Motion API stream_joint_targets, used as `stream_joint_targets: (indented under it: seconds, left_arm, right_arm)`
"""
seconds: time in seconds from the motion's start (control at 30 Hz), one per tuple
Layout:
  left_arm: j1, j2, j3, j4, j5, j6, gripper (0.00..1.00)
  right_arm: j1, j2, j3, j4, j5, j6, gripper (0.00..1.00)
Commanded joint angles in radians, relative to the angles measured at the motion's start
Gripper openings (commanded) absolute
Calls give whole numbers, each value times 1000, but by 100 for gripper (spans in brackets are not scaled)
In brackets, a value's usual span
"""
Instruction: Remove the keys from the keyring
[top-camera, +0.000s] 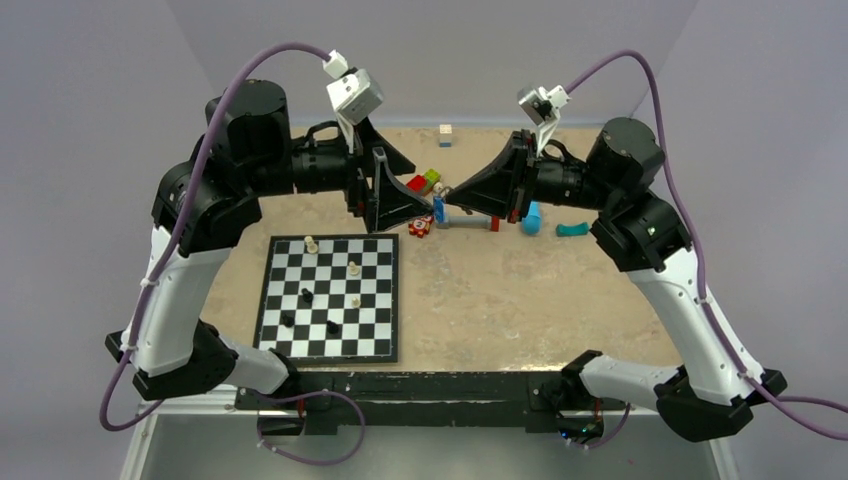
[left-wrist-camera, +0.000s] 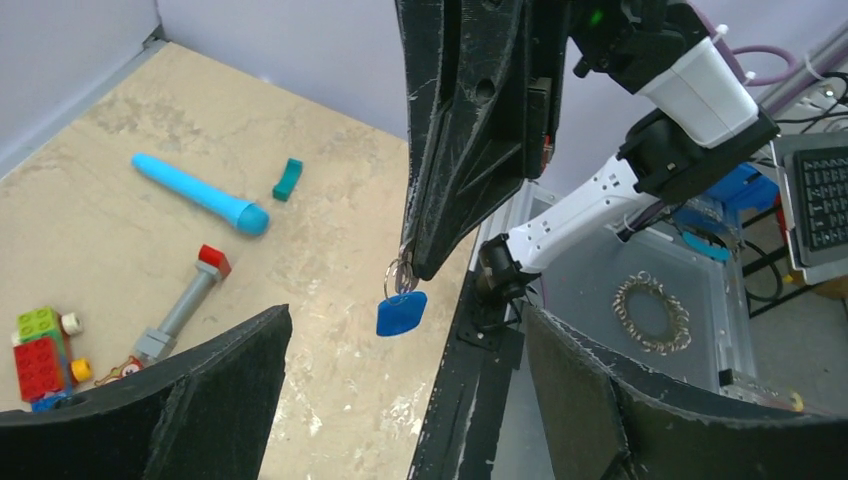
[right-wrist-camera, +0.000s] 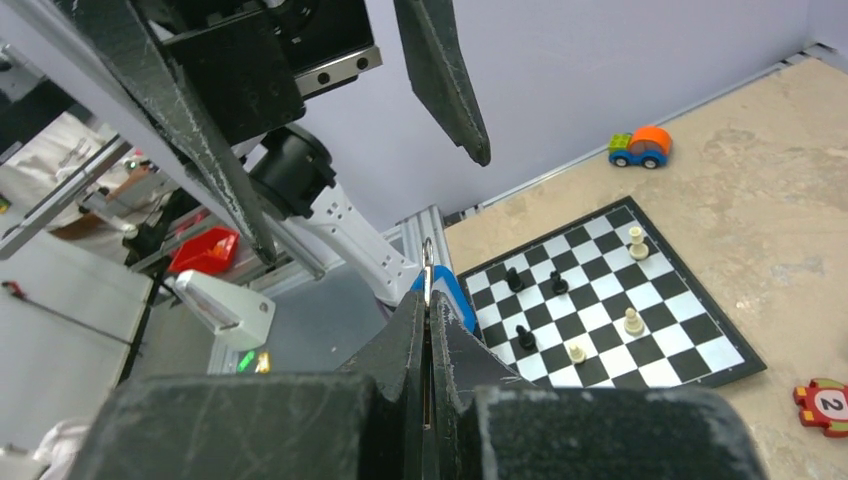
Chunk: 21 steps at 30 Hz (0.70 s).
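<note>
My right gripper (top-camera: 440, 204) is raised above the table's far middle, shut on the thin metal ring (left-wrist-camera: 399, 272) of the keyring. The blue tag (left-wrist-camera: 401, 313) hangs freely below its closed tips. In the right wrist view the gripper (right-wrist-camera: 428, 300) is closed, with a thin metal edge (right-wrist-camera: 427, 262) sticking out and the blue tag (right-wrist-camera: 452, 300) behind it. My left gripper (top-camera: 404, 202) is open wide; its fingers (left-wrist-camera: 210, 390) stand on either side of the tag without touching it. I cannot make out separate keys; they may be hidden between the right jaws.
A chessboard (top-camera: 330, 297) with several pieces lies at front left. Under the grippers lie a light-blue cylinder (left-wrist-camera: 200, 195), a grey bar with a red end (left-wrist-camera: 185, 300), a teal piece (left-wrist-camera: 288, 180) and toy bricks (left-wrist-camera: 38, 355). A toy car (right-wrist-camera: 640, 148) is on the tabletop near the wall.
</note>
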<state>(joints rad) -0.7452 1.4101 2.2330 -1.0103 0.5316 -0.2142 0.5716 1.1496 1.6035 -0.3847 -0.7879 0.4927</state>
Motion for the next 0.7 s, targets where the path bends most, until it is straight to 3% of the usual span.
stream_joint_targets:
  seconds: [0.0, 0.13, 0.23, 0.43, 0.67]
  left_arm:
    - [34, -20, 3, 37, 147, -18, 88]
    - [113, -3, -3, 76, 332, -87, 82]
    - [150, -2, -9, 115, 422, -146, 79]
    - [157, -12, -46, 100, 371, -126, 70]
    - [157, -21, -31, 6, 311, -48, 67]
  right_arm:
    - [5, 8, 23, 50, -113, -56, 0]
    - [6, 40, 27, 33, -153, -54, 0]
    - [4, 117, 124, -52, -193, -72, 0]
    - [3, 119, 111, 42, -237, -85, 0]
    - [2, 129, 64, 145, -314, -39, 0]
